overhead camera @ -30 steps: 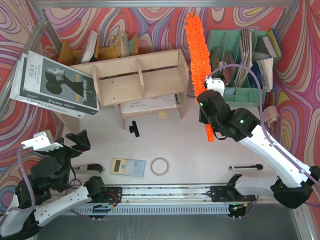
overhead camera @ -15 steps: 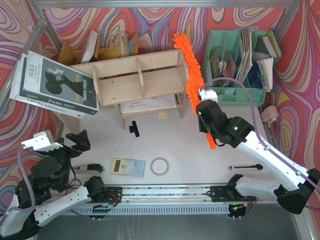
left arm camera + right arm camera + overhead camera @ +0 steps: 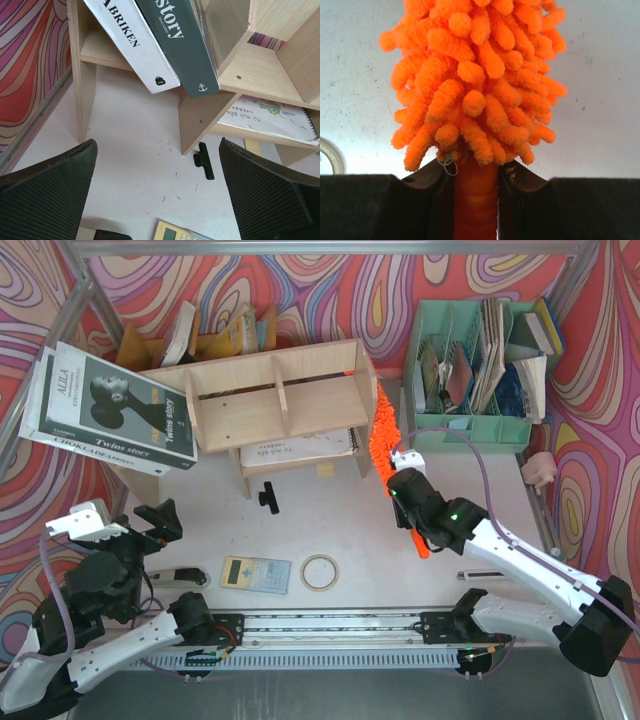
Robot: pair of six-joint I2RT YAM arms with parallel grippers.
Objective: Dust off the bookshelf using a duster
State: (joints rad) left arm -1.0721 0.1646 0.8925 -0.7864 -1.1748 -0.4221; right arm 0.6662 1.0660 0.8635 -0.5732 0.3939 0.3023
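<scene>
The pale-wood bookshelf (image 3: 280, 405) stands at the table's back middle; in the left wrist view its lower left part (image 3: 200, 120) shows with two books leaning on it. The orange fluffy duster (image 3: 382, 435) lies against the shelf's right side panel, and its handle end (image 3: 422, 545) points toward the near edge. My right gripper (image 3: 405, 492) is shut on the duster's handle (image 3: 476, 200) just below the fluffy head (image 3: 475, 75). My left gripper (image 3: 150, 525) hangs open at the near left over bare table, its fingers (image 3: 45, 190) wide apart and holding nothing.
Large books (image 3: 110, 410) lean on the shelf's left end. A notebook (image 3: 295, 450) lies under the shelf. A mint organiser (image 3: 480, 425) stands at the back right and cardboard holders (image 3: 220, 335) behind. On the table lie a black clip (image 3: 267, 497), a calculator (image 3: 255, 573), a tape ring (image 3: 320, 571) and a utility knife.
My right arm has lowered the duster along the shelf's right side. The left arm has not moved.
</scene>
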